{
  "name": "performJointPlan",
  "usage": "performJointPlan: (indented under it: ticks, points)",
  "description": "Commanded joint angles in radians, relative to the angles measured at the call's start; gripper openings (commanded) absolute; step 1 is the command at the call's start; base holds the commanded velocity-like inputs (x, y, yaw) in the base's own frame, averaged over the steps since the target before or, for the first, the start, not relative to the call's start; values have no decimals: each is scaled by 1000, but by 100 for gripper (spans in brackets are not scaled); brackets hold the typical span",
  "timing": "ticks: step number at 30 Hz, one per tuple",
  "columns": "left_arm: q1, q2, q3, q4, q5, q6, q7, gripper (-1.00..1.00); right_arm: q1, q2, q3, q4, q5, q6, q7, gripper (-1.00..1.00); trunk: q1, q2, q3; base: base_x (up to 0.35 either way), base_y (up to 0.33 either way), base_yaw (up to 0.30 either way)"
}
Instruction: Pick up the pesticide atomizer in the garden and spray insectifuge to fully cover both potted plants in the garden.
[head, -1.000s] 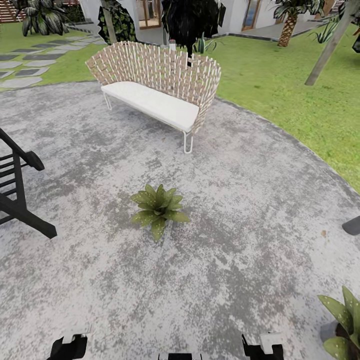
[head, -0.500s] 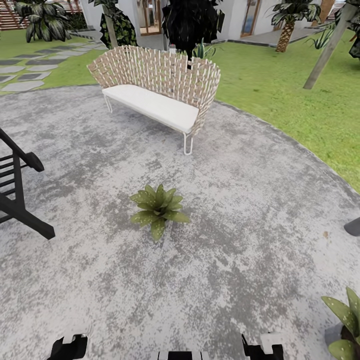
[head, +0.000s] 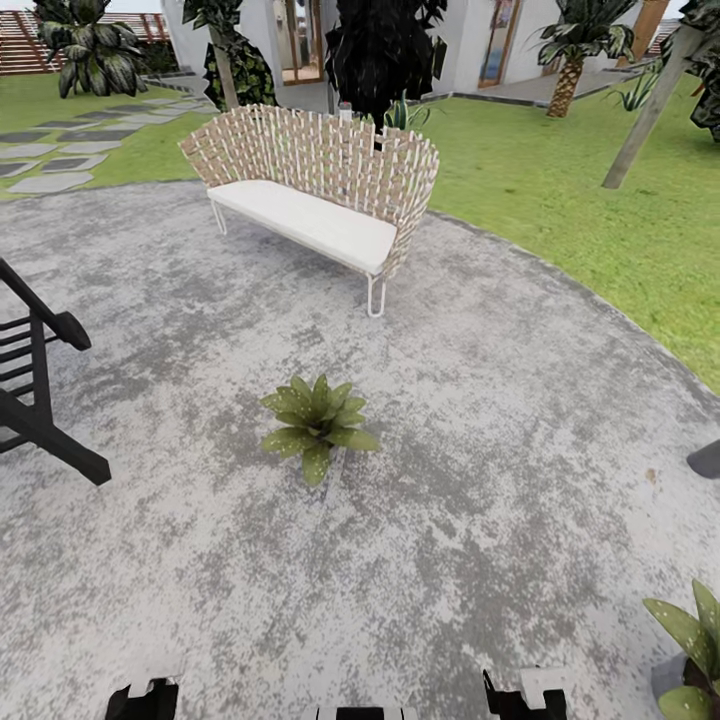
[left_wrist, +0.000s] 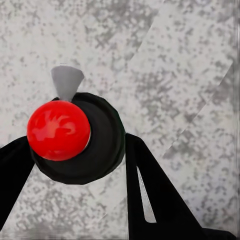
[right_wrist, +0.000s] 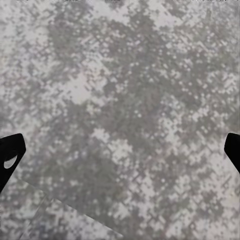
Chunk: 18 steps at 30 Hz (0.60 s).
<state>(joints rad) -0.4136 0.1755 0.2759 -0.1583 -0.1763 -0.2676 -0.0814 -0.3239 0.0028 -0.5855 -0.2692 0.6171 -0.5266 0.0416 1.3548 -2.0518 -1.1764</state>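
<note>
From the head view, a round grey stone patio (head: 480, 560) lies ahead, with green lawn (head: 570, 190) past its edge. One potted plant (head: 318, 424) sits in the middle of the patio, its spotted green leaves spread out flat. A second potted plant (head: 690, 650) peeks in at the lower right corner. A wicker bench (head: 320, 180) with a white cushion stands further back. A black wooden seat frame (head: 40, 390) is at the left edge. Stepping stones (head: 60, 160) lie on the grass far to the left, and a palm tree (head: 570, 50) stands far back.

In the left wrist view, the left gripper (left_wrist: 75, 165) has its black jaws closed on the pesticide atomizer (left_wrist: 75, 135). We look down on its red top and dark round part, with the grey patio below.

In the right wrist view, the right gripper (right_wrist: 120, 150) has its jaws wide apart and holds nothing. Its two black fingertips (right_wrist: 10, 155) show at the sides, above the grey stone.
</note>
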Motion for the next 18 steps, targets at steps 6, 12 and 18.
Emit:
performJointPlan:
  ticks: [6, 12, 18]
  points:
    - [-1, -4, 9, 7, -9, -51, -4, -100, 2, 0, -10, 31, 6, -4, 4, 100, 0, 0, 9, 0, 0, 0]
    - [-1, -4, 9, 8, -9, -54, -4, -100, 1, 3, -6, 45, 10, -5, 4, 100, 0, 0, 18, 0, 0, 0]
    - [-1, -3, 9, 6, -9, -55, -4, -100, 2, 6, -1, 127, 18, -4, 12, 100, 0, 0, 28, 0, 0, 0]
